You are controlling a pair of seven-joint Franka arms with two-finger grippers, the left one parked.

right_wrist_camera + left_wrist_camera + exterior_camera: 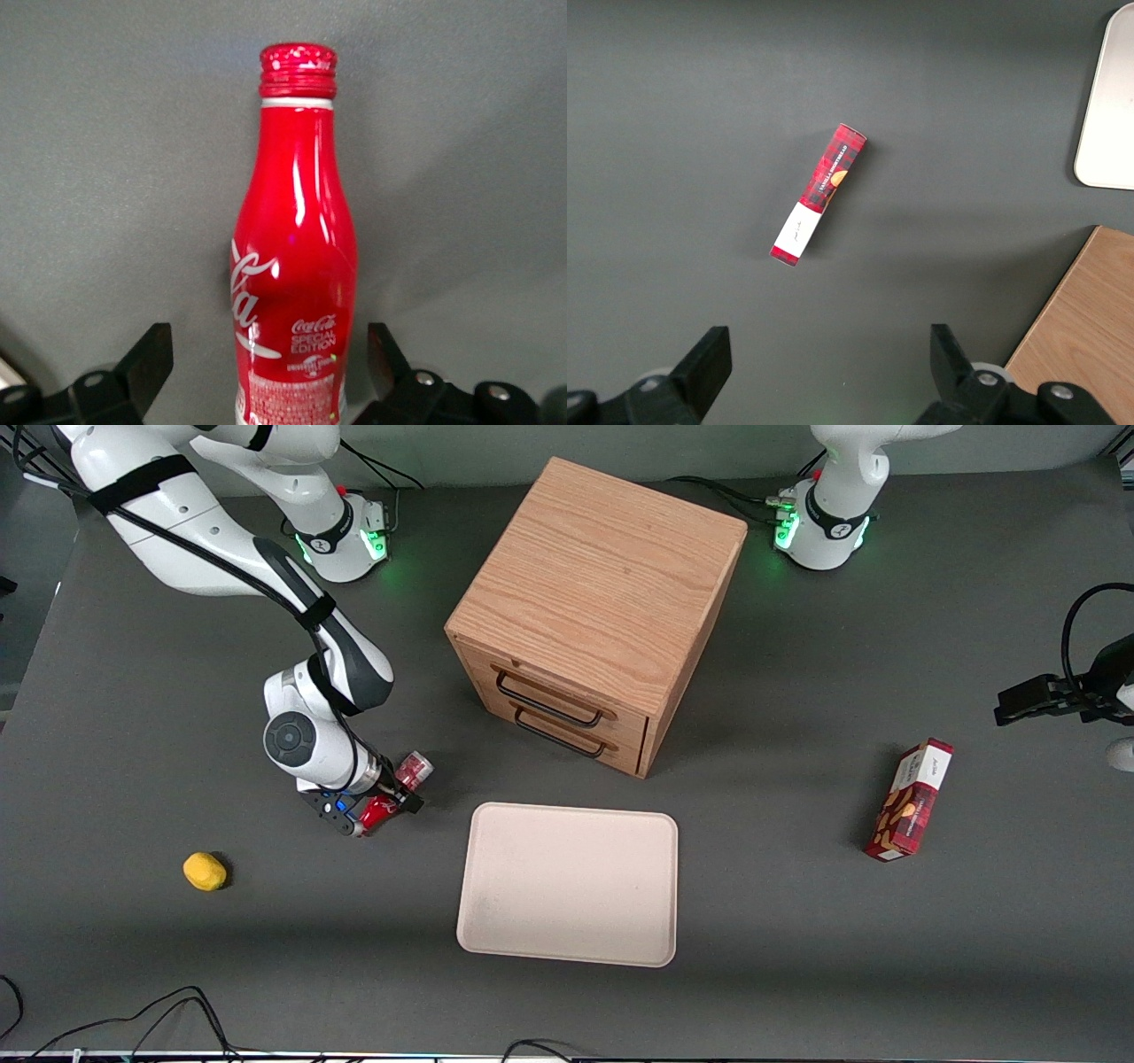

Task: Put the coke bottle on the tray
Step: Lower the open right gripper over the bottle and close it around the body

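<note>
The gripper (383, 808) stands open around the coke bottle (394, 793), a finger on either side of its body without clamping it. The bottle lies on the table just beside the tray (569, 883), toward the working arm's end. Gripping, lifting and placing all remain to be done.

The coke bottle (295, 257) is red and shiny, with a red cap and white writing on its side. It lies on the gray table (106, 159). The gripper (270, 367) is at the bottle's wide part, one black finger on each side, both spread apart from it.
</note>
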